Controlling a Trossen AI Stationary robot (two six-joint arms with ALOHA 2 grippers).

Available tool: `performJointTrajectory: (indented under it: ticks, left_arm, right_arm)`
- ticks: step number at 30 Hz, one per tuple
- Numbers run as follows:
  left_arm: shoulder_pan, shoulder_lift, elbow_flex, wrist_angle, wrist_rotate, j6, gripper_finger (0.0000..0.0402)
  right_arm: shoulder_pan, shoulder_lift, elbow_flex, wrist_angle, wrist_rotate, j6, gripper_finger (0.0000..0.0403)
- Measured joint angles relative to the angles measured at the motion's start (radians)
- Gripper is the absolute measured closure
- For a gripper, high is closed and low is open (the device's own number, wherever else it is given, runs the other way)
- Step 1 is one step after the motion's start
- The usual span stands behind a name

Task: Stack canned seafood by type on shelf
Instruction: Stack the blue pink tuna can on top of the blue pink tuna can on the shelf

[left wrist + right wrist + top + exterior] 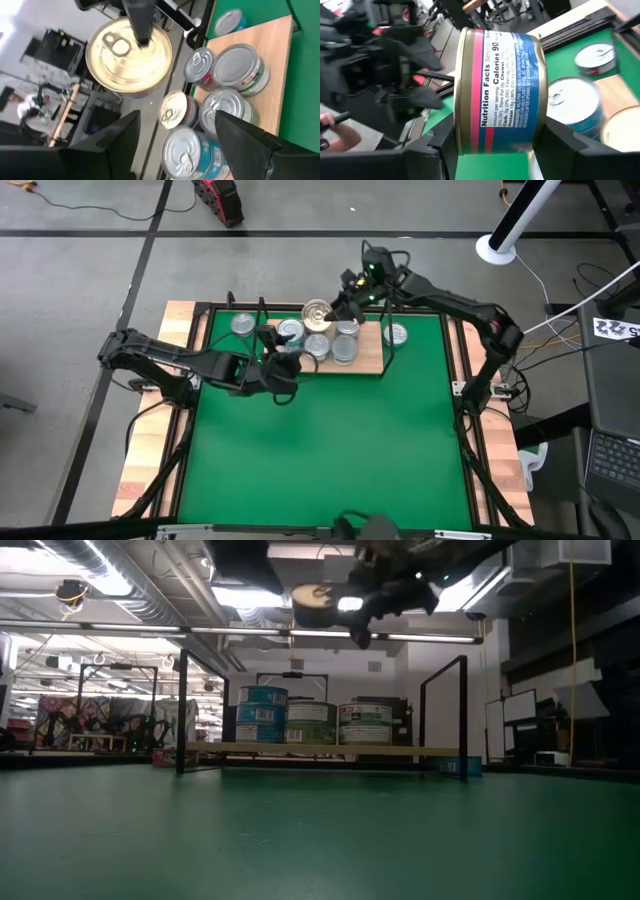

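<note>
Right gripper (335, 308) pinches a gold-lidded can (317, 314) high above the shelf (370, 360), where the other tins (330, 345) cluster. Judged from here, it should let the left gripper take hold of the can before releasing. Left gripper (290, 367) hovers spread beside the cluster, empty

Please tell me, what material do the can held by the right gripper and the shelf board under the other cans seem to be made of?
The held can in the right gripper looks like metal: its gold lid and rims shine. Around its side runs a printed label, probably paper, blue and pink with nutrition text. The shelf looks like light wood or wood laminate, matte, with faint grain; which of the two cannot be told.
</note>
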Motion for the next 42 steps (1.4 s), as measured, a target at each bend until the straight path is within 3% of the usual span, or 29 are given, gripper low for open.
performJointTrajectory:
  ticks: [12,23,29,34,42]
  left_arm:
    - [0.076,-0.02,0.0,-0.113,0.017,-0.082,0.0149]
    - [0.175,-0.02,0.0,-0.054,0.044,-0.077,0.0149]
    - [0.29,-0.019,0.0,0.151,0.148,-0.017,0.0149]
    - [0.409,-0.014,0.0,0.299,0.344,-0.029,0.0149]
    - [0.563,0.059,0.0,0.405,0.518,-0.069,0.0149]
  right_arm:
    - [-0.063,0.254,0.154,-0.01,-0.001,0.101,0.0206]
    - [-0.116,0.294,0.169,-0.037,0.031,0.217,0.0205]
    - [-0.103,0.294,0.169,-0.079,0.059,0.219,0.0205]
    - [-0.095,0.294,0.169,-0.087,0.061,0.217,0.0205]
    - [-0.094,0.294,0.169,-0.094,0.062,0.217,0.0205]
